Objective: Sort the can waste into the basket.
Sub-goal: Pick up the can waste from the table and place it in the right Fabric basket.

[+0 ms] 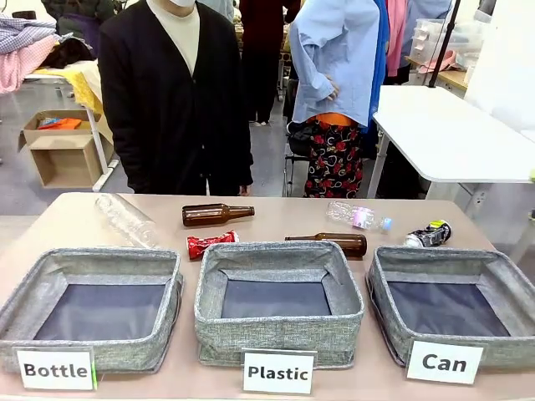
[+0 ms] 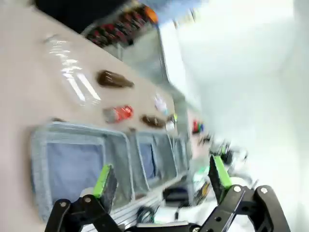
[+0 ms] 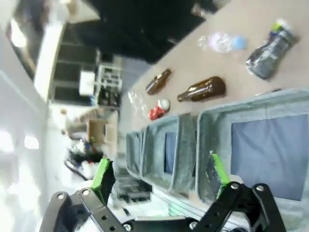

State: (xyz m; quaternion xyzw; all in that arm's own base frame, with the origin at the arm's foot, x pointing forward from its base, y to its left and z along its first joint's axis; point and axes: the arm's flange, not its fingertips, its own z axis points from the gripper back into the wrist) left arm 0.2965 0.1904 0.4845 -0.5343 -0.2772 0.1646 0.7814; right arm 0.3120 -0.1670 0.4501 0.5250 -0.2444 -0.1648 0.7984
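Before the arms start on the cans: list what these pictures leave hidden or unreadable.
- Red can: print too small in front view, blurred in left wrist view.
- Black and silver can: brand unreadable; small in front view, blurred in right wrist view.
- Can basket: right side cut off by the front view's edge; its label hides part of the front wall.

The square grey woven-fabric basket [image 1: 451, 263] has a dark blue-grey floor and a white label with black print. Just behind it lies a crushed black-and-silver metal can [image 1: 429, 235] with yellow-green marks. Well to the basket's left lies a crushed shiny red metal can [image 1: 211, 244], on the pale tan table [image 1: 276, 219].
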